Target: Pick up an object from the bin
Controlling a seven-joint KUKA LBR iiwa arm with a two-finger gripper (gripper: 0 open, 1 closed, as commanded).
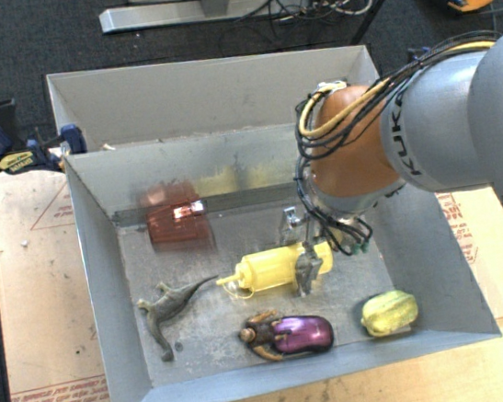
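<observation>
My gripper [300,246] hangs low over the middle of the bin, open. One finger [292,219] stands behind the right end of a yellow plastic jug-shaped toy [266,270], and the other finger [306,274] is down in front of it. The toy lies on its side on the bin floor, its spout pointing left. Just in front of it lies a purple and brown toy figure [292,336]. A yellow-green lumpy ball [389,312] sits at the front right.
A grey lizard toy [170,307] lies at the left front. A see-through dark red cup [178,222] stands against the back wall at the left. The arm's orange cover and cables hang over the bin's right half.
</observation>
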